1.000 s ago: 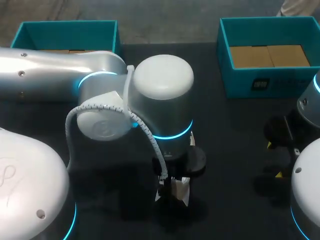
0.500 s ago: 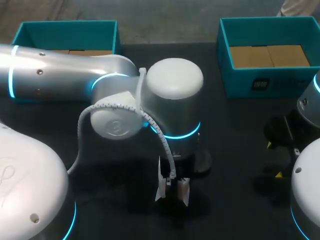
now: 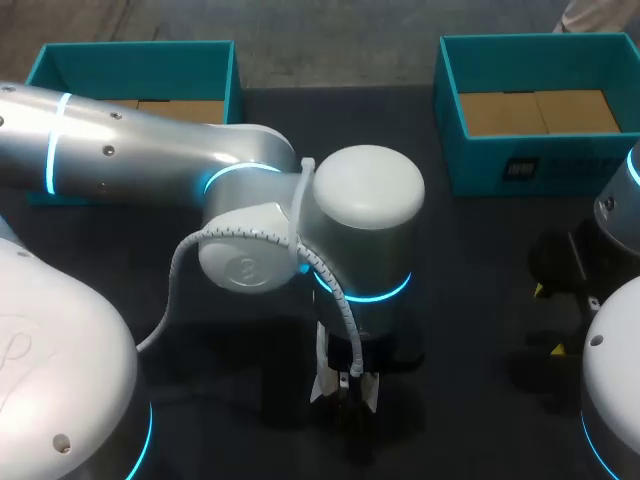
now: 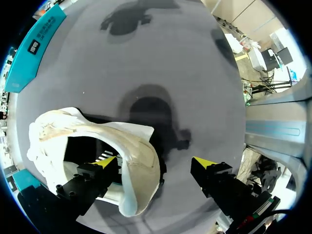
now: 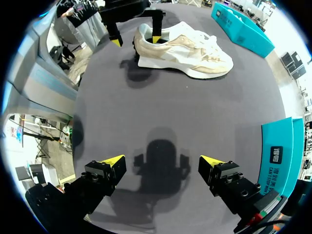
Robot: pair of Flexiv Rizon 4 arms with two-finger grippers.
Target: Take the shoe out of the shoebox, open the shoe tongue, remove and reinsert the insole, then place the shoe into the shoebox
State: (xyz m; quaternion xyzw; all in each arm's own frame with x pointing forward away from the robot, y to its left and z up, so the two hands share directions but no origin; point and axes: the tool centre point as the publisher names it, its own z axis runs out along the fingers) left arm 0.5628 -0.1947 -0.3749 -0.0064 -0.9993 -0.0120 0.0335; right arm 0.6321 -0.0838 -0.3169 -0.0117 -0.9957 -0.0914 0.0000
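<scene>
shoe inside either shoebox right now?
No: the shoe lies on its sole on the dark table, outside the boxes.

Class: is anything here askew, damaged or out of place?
Nothing stands out. The shoe stands upright on its sole on the table, and the left end effector has one finger inside its heel opening.
</scene>
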